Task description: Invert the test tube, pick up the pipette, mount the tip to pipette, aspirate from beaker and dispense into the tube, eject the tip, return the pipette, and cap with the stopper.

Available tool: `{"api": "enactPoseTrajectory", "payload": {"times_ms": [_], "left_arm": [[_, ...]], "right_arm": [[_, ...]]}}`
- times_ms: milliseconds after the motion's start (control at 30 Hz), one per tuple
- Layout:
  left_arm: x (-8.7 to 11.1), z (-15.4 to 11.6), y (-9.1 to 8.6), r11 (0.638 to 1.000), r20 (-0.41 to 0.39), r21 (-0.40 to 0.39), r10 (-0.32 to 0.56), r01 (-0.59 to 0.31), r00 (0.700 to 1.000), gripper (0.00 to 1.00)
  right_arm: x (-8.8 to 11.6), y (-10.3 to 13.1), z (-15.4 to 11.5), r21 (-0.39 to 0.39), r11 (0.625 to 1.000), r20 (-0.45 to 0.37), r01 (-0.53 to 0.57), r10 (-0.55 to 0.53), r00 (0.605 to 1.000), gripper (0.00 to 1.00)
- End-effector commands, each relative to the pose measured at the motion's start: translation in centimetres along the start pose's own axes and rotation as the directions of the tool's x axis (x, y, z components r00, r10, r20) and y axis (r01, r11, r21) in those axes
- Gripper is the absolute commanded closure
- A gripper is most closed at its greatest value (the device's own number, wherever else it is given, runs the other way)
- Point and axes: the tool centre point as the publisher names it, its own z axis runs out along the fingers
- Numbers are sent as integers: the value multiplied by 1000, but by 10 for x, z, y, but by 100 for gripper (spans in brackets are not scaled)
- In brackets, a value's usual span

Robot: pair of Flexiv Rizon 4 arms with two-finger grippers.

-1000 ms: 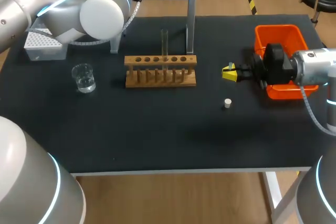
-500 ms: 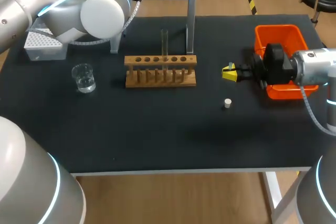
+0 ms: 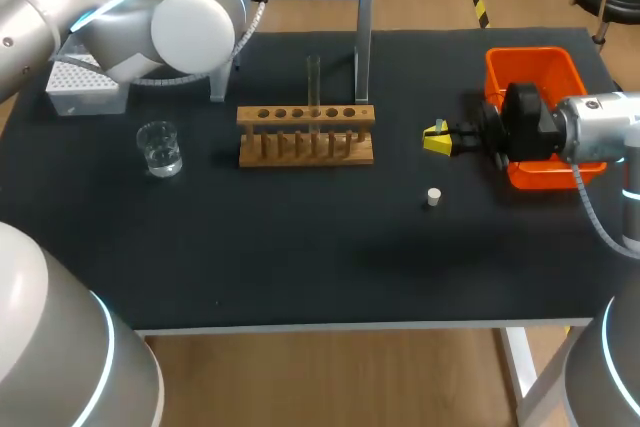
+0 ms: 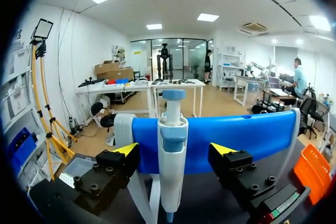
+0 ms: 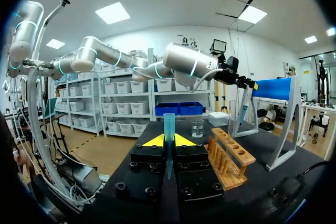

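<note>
1. Blue pipette tip [image 5: 168, 123] stood upright, pinched in my right claw [image 5: 168, 141] with both yellow fingers pressed against it. That claw hovered over the tabletop [image 3: 300, 257], between the wooden rack [image 3: 305, 147] and the orange bin [image 3: 530, 72].
2. My left claw [image 4: 173, 149] was spread wide at the blue stand [image 4: 236, 135]. The pipette [image 4: 172, 150] hung between its fingers, but neither finger touched it.
3. Across the last second my left claw began to close. Both arms nearly kept their places, and the beaker [image 3: 160, 149], the stopper [image 3: 433, 197] and the test tube [image 3: 313, 82] in the rack lay as before.
4. I took that closing as the start of grabbing the pipette. The tube stood in the rack, so the first step looked done, and the pipette was not yet lifted.
5. Next, I judged, the left claw needed to close squarely on the pipette body. It would then have to lift the pipette clear of the stand without tilting it, so the tip could be mounted afterwards.
</note>
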Motion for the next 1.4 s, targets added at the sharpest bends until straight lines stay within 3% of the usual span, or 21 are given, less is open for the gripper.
{"api": "enactPoseTrajectory", "payload": {"times_ms": [33,167,767,800,833,867,1167,1400], "left_arm": [[-1,3,-1,1000,-6,-4,0,0,1000,22],[-1,4,-1,1000,-7,-3,-2,2,1000,51],[-1,4,1,1000,-9,-8,-7,7,1000,58],[-1,4,1,1000,-8,-8,-6,6,1000,65],[-1,4,1,1000,-8,-8,-7,7,1000,88],[-1,4,1,1000,-8,-8,-7,7,1000,100],[-1,2,-3,1000,0,-3,0,0,1000,100],[-3,-4,-23,1000,12,22,15,-15,1000,100]], "right_arm": [[1,0,0,1,1000,1,1,-1,1000,100],[1,0,0,1,1000,1,1,-1,1000,100],[1,0,0,1,1000,1,1,-1,1000,100],[1,0,0,1,1000,1,1,-1,1000,100],[1,0,0,1,1000,1,1,-1,1000,100],[1,0,0,1,1000,1,1,-1,1000,100],[1,0,0,1,1000,1,1,-1,1000,100],[1,0,0,1,1000,1,1,-1,1000,100]]}}
